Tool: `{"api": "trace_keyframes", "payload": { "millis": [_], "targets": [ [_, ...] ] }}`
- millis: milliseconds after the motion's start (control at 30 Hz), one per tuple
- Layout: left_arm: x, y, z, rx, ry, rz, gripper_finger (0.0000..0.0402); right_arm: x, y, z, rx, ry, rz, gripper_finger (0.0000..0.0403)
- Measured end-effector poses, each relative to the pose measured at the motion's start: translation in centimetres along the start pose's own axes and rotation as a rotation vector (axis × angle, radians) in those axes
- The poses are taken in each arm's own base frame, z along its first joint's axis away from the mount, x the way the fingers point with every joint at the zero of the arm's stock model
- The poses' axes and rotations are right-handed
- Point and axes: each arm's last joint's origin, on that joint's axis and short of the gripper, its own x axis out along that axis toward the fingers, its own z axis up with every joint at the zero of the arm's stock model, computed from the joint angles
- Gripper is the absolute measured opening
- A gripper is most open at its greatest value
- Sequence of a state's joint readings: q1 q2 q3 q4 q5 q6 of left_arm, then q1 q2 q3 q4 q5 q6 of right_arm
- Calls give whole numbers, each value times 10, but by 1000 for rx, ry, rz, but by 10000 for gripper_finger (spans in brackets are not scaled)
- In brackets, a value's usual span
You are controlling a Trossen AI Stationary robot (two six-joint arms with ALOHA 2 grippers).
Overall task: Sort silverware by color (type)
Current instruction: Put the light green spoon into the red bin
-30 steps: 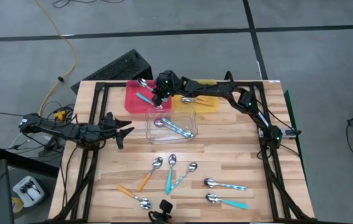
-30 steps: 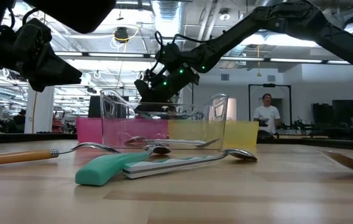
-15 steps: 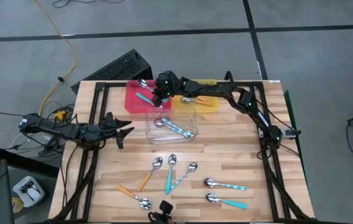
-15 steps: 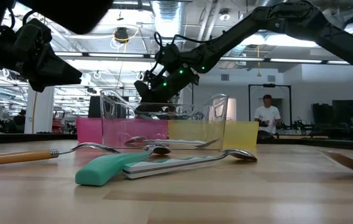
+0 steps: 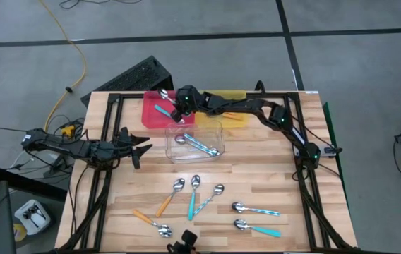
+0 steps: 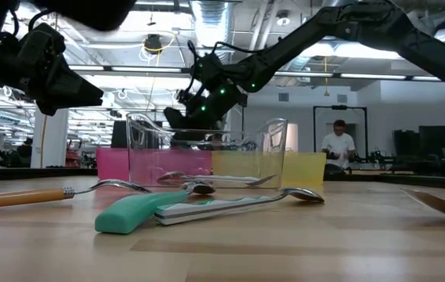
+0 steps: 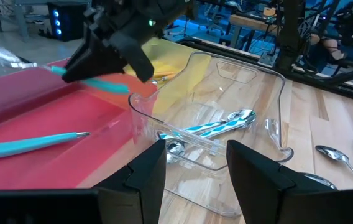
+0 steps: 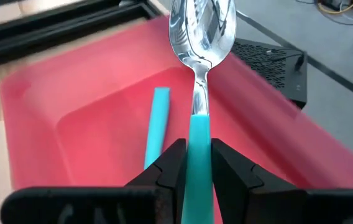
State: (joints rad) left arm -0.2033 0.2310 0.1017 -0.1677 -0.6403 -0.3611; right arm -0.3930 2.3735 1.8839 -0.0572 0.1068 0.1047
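My right gripper (image 8: 193, 163) hangs over the red tray (image 5: 151, 113) at the far side of the wooden surface (image 5: 257, 176), its jaws clamped on the handle of a teal spoon (image 8: 199, 68), whose shiny bowl points out past the fingers above the tray's far edge. A second teal spoon (image 5: 163, 111) lies flat inside that red tray, just beside the one I hold. Next to the red tray sits the yellow tray (image 5: 234, 116), with an orange handle showing in it, and in front of both stands the clear tray (image 5: 218, 130), where a pale blue spoon (image 5: 199, 144) lies with another metal bowl next to it. My left gripper (image 5: 142, 148) waits low over the left edge of the surface, well apart from the trays, its jaws standing apart and holding nothing. Nearer the front of the surface the rest of the silverware lies loose: an orange spoon (image 5: 171, 195), a teal one (image 5: 193, 195) and a pale blue one (image 5: 212, 197) close together, another orange spoon (image 5: 152, 221) by the front edge, and a pale blue spoon (image 5: 255, 209) with a teal spoon (image 5: 257, 227) off to the right. A person (image 6: 337, 146) stands in the room far behind the surface.
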Motion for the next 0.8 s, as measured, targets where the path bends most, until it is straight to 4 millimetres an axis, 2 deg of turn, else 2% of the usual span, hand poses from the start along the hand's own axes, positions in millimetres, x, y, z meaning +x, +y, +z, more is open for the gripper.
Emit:
{"api": "trace_keyframes", "payload": {
  "millis": [800],
  "targets": [
    [0, 1, 0, 2, -7, 21, 153, 1, -1, -6, -5, 45, -10, 93]
  ]
}}
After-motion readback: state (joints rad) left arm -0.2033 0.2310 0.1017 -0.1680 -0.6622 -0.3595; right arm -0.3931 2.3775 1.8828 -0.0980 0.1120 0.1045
